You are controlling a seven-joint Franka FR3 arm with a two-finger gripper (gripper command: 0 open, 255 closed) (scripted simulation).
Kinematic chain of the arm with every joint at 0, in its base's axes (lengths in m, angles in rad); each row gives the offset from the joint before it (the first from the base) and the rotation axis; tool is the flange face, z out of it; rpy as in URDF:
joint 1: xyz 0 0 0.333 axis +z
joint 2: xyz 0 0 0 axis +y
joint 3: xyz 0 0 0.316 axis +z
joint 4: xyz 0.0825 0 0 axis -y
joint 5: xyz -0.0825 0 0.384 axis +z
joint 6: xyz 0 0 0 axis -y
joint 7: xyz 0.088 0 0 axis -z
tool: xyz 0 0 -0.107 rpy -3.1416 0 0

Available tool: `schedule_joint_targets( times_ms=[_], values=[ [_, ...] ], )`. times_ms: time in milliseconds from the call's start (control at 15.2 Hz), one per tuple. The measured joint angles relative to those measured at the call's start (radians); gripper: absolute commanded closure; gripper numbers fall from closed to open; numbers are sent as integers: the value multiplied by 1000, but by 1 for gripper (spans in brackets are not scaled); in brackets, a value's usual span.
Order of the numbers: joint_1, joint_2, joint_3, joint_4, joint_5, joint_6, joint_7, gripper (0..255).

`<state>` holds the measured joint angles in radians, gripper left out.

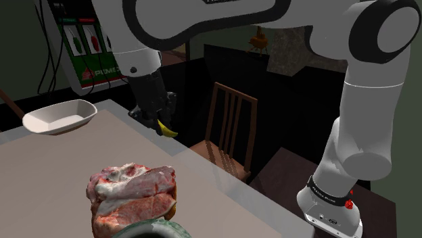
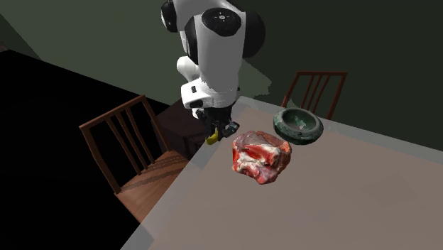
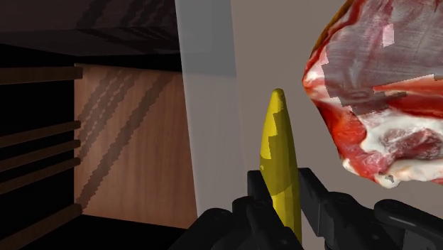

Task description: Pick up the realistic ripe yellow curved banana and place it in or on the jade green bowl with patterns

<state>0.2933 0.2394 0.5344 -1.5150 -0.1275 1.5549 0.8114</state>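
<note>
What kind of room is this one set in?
Probably a home dining area: a pale table with wooden chairs beside it, and a green bowl and raw meat on top.

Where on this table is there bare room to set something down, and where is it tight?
Bare: the broad tabletop stretch on the second exterior view's right of the meat, and the strip between meat and white dish. Crowded: the green bowl sits close by the meat, and the jaws clasp the banana near its other side.
</note>
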Motion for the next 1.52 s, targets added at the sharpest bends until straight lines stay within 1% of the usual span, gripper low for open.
schedule_joint_targets(
  times_ms=[396,792,858,990,1122,1254,1386,1518],
  values=[
    [10,9,3,93,-4,-84,1,255],
    [29,43,5,219,-20,-180,5,255],
    [30,43,5,226,-20,-188,5,255],
    [48,44,15,233,-19,-195,32,255],
    [78,44,30,236,-15,-201,76,255],
    [97,31,43,213,-5,-191,112,255],
    [125,25,60,200,2,-184,158,255],
    [163,46,75,223,-5,-190,209,255]
  ],
)
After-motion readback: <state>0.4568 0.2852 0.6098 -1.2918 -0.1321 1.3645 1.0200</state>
